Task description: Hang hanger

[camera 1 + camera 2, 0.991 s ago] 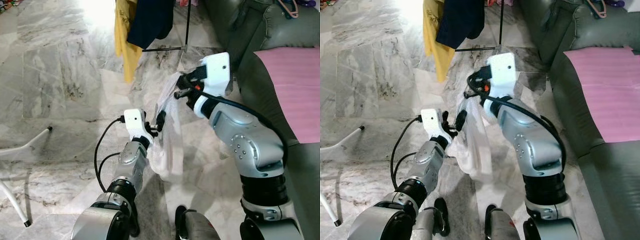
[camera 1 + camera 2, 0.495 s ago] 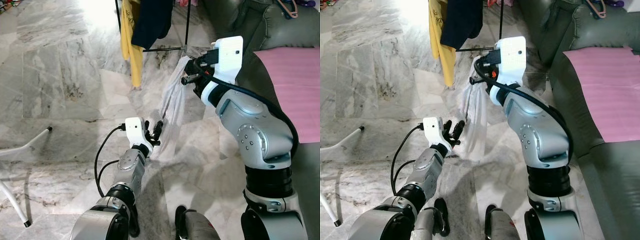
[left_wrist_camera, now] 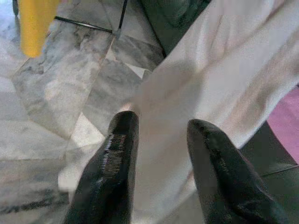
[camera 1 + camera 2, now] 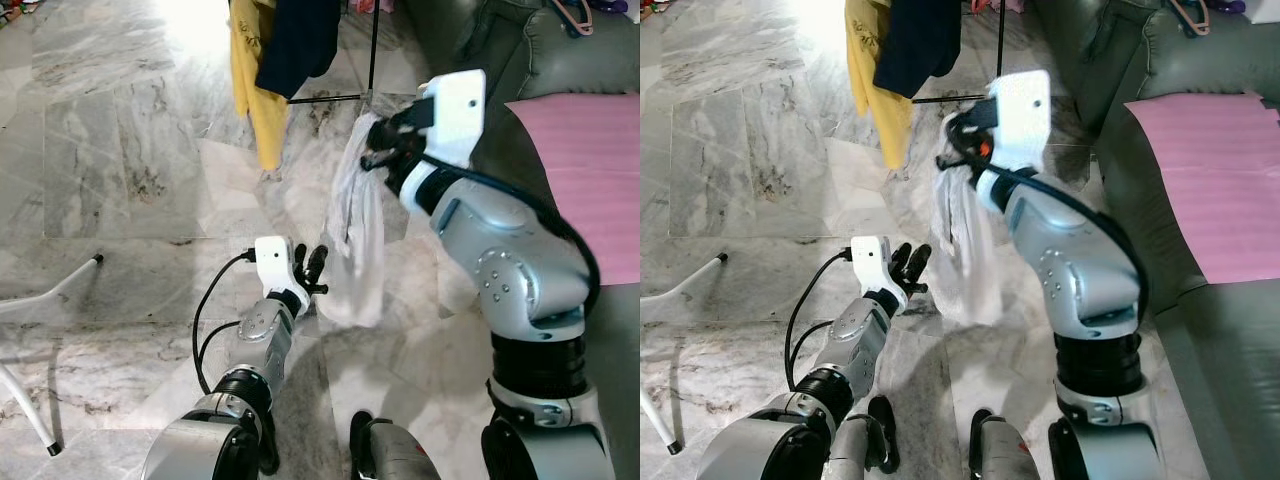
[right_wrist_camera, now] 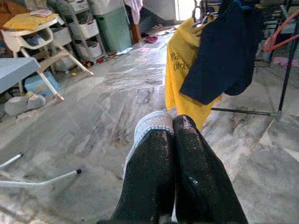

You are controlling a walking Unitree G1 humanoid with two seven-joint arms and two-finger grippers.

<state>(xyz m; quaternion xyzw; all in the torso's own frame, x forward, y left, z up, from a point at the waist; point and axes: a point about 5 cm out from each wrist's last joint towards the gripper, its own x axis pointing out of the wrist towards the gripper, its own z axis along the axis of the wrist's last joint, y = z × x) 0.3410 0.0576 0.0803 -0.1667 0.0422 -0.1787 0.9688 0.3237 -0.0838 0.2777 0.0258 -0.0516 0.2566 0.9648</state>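
soft white cloth garment (image 4: 357, 240): light, floppy; hold its collar | right gripper (image 5: 172, 125): fingers pinched on collar | left gripper (image 3: 159, 130): fingers apart

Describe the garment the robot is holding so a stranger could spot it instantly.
Start at the green sofa, then the marble floor beside it. There the right gripper pinches a white garment by its top. It hangs limp and pale, unlike the yellow shirt and navy shirt behind.

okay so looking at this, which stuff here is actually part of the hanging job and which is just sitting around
In the job:
right gripper, shut on the white garment
left gripper, open beside that garment
clothes rack with the yellow shirt and navy shirt hanging

Lying about:
green sofa
pink cloth
high chair
storage drawers
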